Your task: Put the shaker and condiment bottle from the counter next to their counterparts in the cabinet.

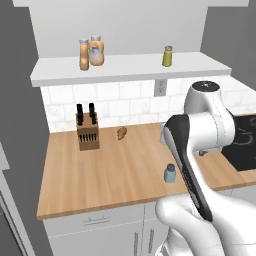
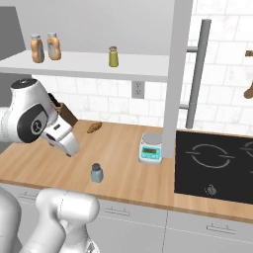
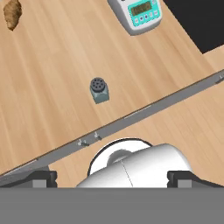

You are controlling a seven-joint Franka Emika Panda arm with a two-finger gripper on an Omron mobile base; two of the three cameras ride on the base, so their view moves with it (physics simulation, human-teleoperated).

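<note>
Blue-grey and translucent, the shaker (image 3: 99, 89) stands upright near the counter's (image 1: 100, 170) front edge, at twelve o'clock above my fingers (image 3: 39, 178), dark perforated cap up, free to grasp. My fingers sit wide apart, holding nothing. The condiment bottle (image 1: 84, 55) already stands beside its orange counterpart (image 1: 96, 50) in the cabinet (image 1: 130, 70).

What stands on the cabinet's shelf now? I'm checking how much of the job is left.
On the cabinet shelf: condiment bottle beside the wider orange bottle, and the yellow-green shaker apart. The blue-grey shaker stands on the counter.
</note>
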